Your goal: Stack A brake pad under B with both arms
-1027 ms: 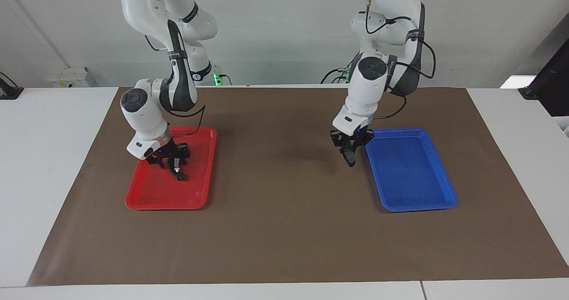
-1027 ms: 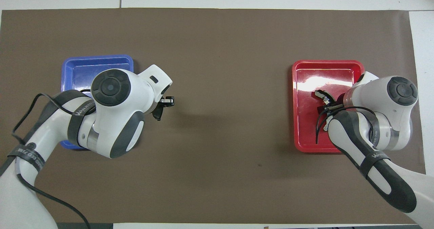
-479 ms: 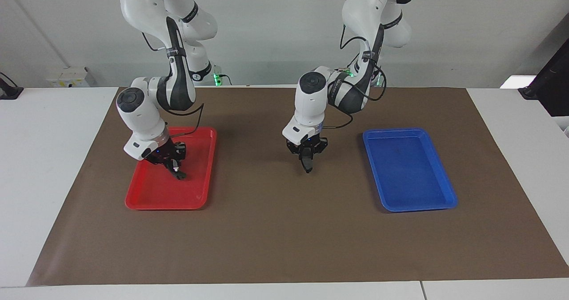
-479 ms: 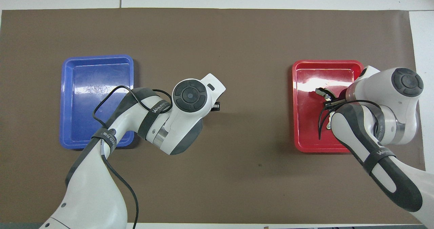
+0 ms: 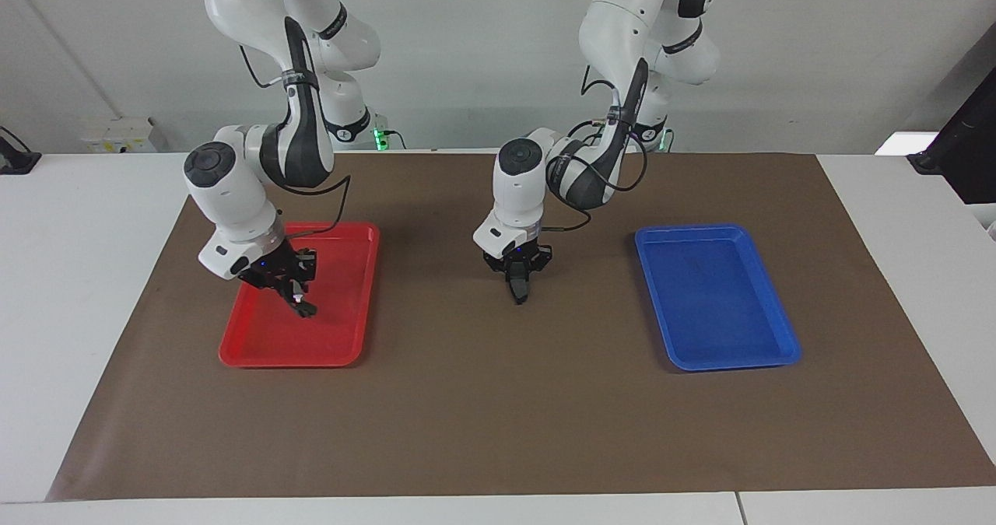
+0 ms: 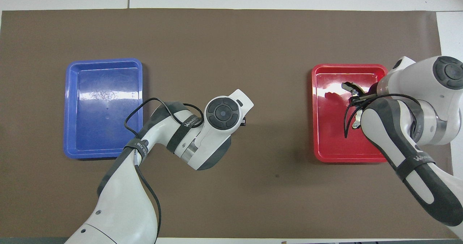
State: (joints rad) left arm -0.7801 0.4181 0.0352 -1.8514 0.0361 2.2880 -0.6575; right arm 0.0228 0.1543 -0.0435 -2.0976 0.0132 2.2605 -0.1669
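My left gripper [image 5: 517,279] is over the middle of the brown mat, shut on the small dark A brake pad [image 5: 519,292]. The pad hangs edge-down close to the mat. In the overhead view the left arm's wrist hides nearly all of this gripper [image 6: 243,121] and the pad. My right gripper [image 5: 292,292] is over the red tray [image 5: 342,358], shut on B [image 5: 302,306], the longer black brake shoe with a silver patch. B is held tilted a little above the tray floor. B also shows in the overhead view [image 6: 349,86] beside the right gripper [image 6: 357,95].
The blue tray [image 5: 716,299] lies on the mat toward the left arm's end, with nothing in it; it also shows in the overhead view [image 6: 103,128]. The red tray [image 6: 318,128] lies toward the right arm's end. The brown mat [image 5: 498,416] covers most of the table.
My left gripper has carried the pad from beside the blue tray to over the middle of the mat. My right gripper has shifted a little over the red tray with B.
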